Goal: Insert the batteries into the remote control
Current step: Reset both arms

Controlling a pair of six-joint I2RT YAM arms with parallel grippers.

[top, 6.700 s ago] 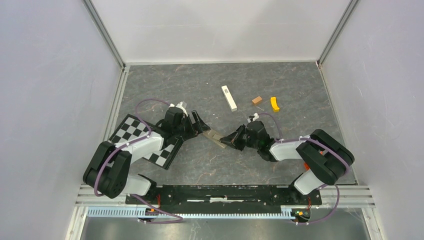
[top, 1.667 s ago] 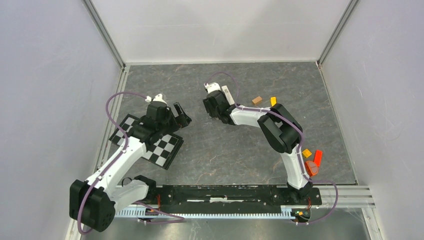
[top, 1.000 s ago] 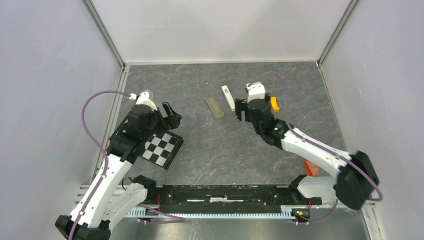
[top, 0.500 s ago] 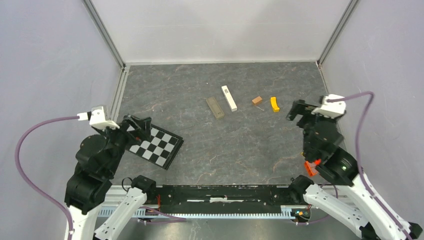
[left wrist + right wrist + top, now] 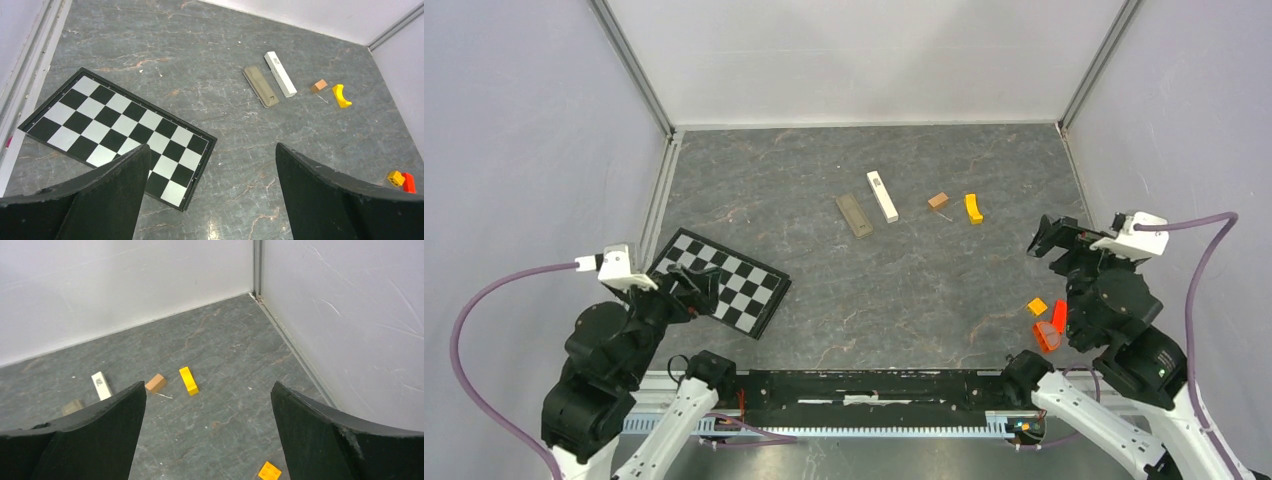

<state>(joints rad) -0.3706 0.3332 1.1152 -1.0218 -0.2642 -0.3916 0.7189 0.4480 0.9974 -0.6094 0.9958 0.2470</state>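
Black left claw (image 5: 211, 150) is near-left above the chessboard (image 5: 724, 283), spread wide, empty. Remote (image 5: 854, 215) lies back-up on the surface (image 5: 844, 300), far of centre, just left of white bar (image 5: 882, 195). Right claw (image 5: 207, 387) near-right, also wide, empty.

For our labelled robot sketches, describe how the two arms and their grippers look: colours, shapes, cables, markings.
The left arm and right arm have chunky black joint housings joined by white links. A purple cable loops from each wrist, beside a small white camera block. The left gripper and right gripper each have two broad matte-black fingers with curved edges. No markings are legible.
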